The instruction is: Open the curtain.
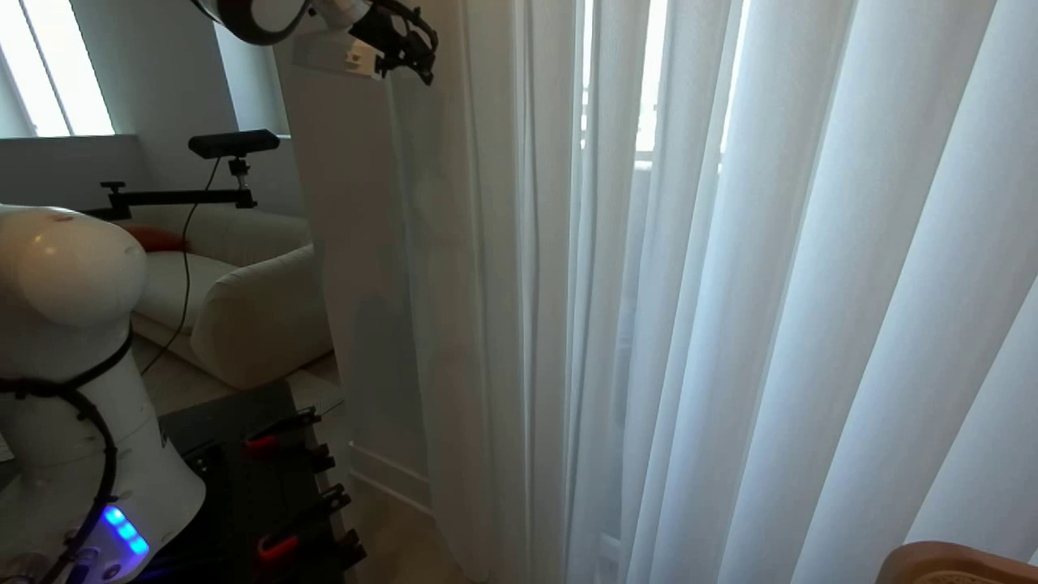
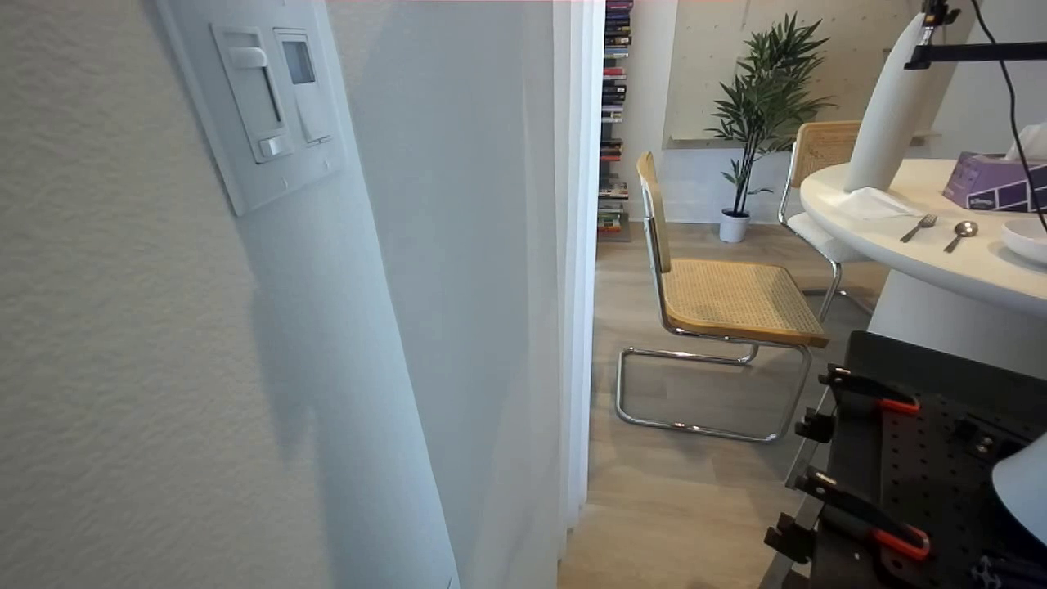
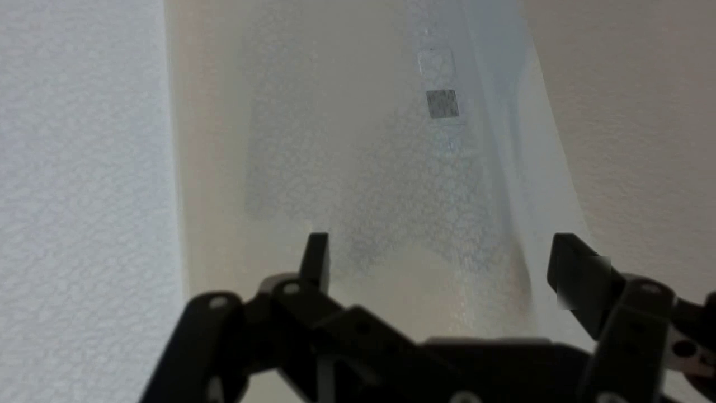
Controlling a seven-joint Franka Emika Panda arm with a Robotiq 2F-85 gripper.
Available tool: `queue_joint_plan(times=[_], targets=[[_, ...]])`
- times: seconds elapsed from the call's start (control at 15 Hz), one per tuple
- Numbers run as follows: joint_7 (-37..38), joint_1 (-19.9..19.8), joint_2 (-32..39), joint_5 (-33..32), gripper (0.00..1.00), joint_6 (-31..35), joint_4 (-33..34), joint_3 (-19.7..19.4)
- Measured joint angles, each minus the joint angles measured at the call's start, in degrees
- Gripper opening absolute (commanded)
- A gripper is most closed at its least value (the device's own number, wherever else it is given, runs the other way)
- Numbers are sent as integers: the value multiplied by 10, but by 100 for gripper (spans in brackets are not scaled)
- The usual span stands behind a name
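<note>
Two fingers (image 3: 317,258) apart, my gripper (image 3: 441,243) appears empty; misjudged depth could make me jab the wall (image 1: 349,203), missing the white curtain (image 1: 730,324).

Only 1 brand I can make out: Kleenex, in white on the purple tissue box (image 2: 981,176) in an exterior view, while the book spines (image 2: 613,106) are too tiny to read.

And the curtain (image 1: 754,324) gets cut at top, btm & R edge in an exterior view; brown rounded thing (image 1: 949,564) mostly out of pic, can't ID. Book spines (image 2: 615,90): titles too sm. Wrist view: gripper (image 3: 440,246) blurry, chopped at btm!
</note>
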Motion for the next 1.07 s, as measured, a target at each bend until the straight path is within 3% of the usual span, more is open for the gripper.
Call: queue_joint_plan(times=[0.6, 1.07], targets=[[-10, 100, -9, -5, 100, 45, 1, -78], [77, 169, 70, -8, 98, 191, -17, -18]])
